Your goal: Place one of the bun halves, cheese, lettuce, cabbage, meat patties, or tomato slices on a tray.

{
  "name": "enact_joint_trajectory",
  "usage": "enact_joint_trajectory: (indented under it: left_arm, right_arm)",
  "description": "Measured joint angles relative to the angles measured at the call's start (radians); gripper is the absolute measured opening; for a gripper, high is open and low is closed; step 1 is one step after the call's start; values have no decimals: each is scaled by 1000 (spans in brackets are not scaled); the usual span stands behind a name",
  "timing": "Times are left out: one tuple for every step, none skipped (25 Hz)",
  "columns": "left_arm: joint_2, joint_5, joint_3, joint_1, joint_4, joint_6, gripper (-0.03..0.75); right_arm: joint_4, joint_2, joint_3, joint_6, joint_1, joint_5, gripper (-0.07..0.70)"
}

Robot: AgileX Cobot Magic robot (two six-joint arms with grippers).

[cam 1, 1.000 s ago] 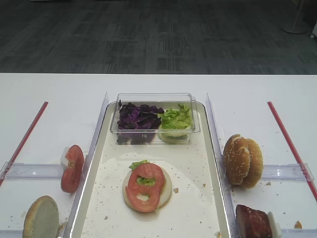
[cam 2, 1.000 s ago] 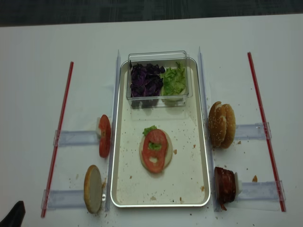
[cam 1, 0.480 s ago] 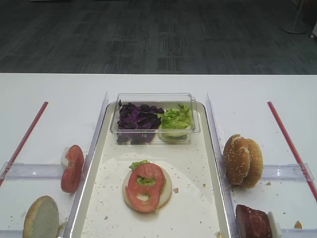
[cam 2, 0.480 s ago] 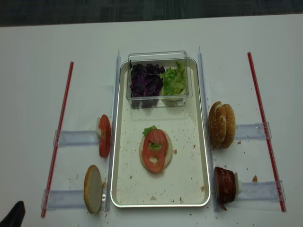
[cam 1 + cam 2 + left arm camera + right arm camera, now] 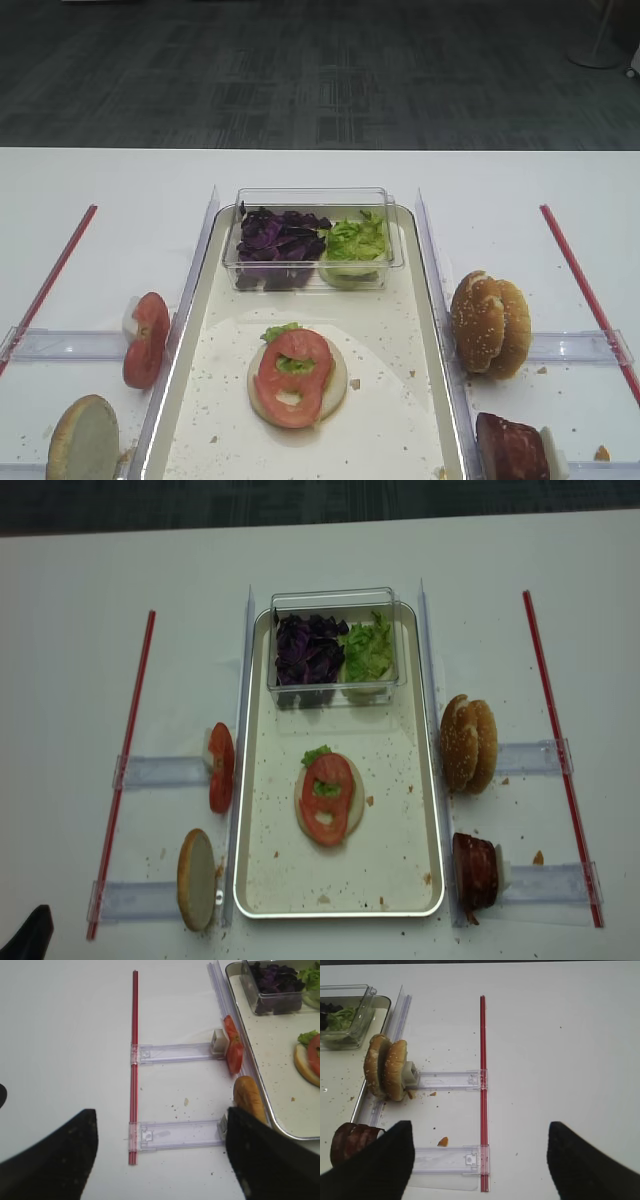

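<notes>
- Exterior high: from the near side, tilted down and looking far across the tray point(image 5: 428, 300) to the floor beyond; close, near edge cropped.
- Realsense: almost straight overhead, farther off; whole tray point(image 5: 430, 810) and both red strips point(image 5: 125, 760) in frame.
- Right wrist: looks down on the right table area, seeded bun halves point(image 5: 385, 1067) at frame left.
- Left wrist: looks down on the left area, tomato slices point(image 5: 232, 1050) by the tray edge.
- The exterior high and realsense views share the tray.

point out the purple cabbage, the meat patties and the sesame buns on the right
cabbage point(image 5: 308, 650), realsense view, middle of the purple shreds
meat patties point(image 5: 476, 870), realsense view, dark outer edge
bun halves point(image 5: 490, 323), exterior high view, seeded crust
</notes>
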Motion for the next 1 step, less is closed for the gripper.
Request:
enact_joint_trajectory:
  left_arm:
    - [0, 0, 0, 0, 0, 0, 493]
  right_arm:
    - [0, 0, 0, 0, 0, 0, 571]
